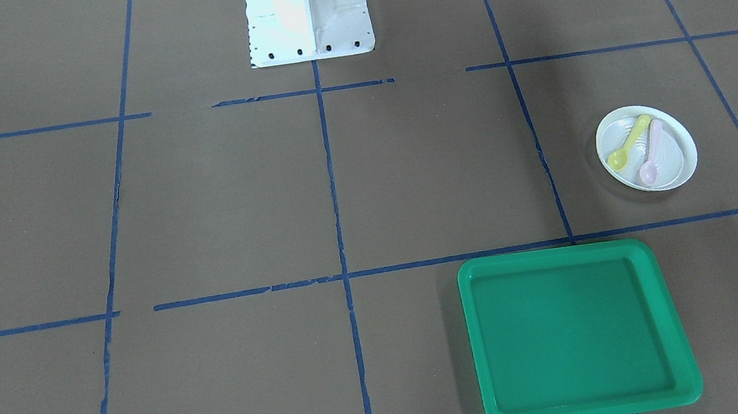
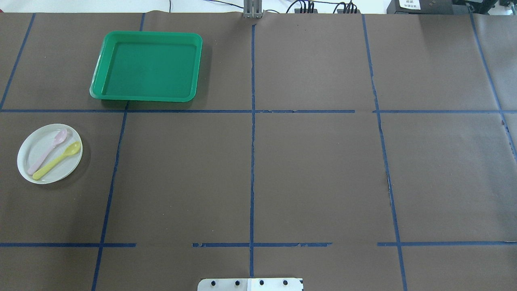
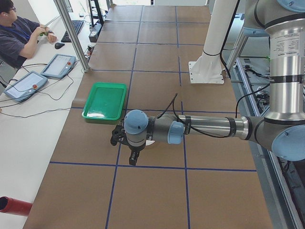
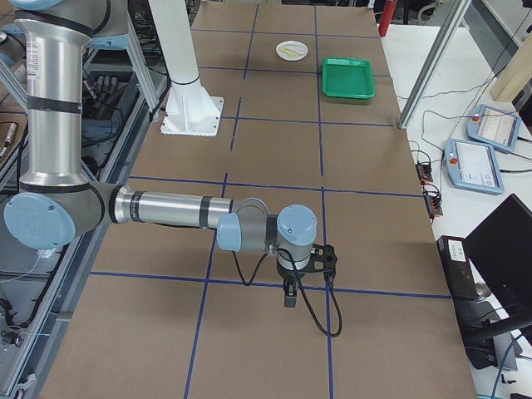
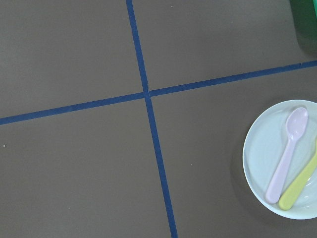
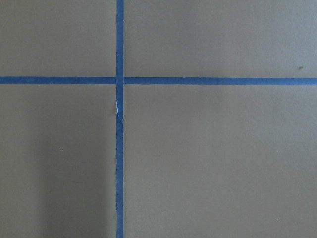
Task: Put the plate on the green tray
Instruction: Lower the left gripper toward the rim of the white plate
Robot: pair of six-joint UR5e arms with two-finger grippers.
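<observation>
The small white plate [image 1: 684, 155] lies on the brown table and holds a yellow spoon [image 1: 626, 148] and a pink spoon [image 1: 651, 155]. It also shows in the overhead view [image 2: 34, 147] at the left edge and in the left wrist view [image 5: 262, 153]. The green tray [image 1: 571, 333] lies empty, apart from the plate, at the table's far side [image 2: 147, 66]. My left gripper [image 3: 116, 138] hovers above the table by the plate; I cannot tell whether it is open or shut. My right gripper [image 4: 320, 258] hovers far from both; I cannot tell its state either.
Blue tape lines [image 2: 252, 161] divide the table into squares. The white robot pedestal [image 1: 306, 12] stands at the near middle. An operator [image 3: 19, 33] sits past the far edge, with tablets [image 3: 57, 66] and cables there.
</observation>
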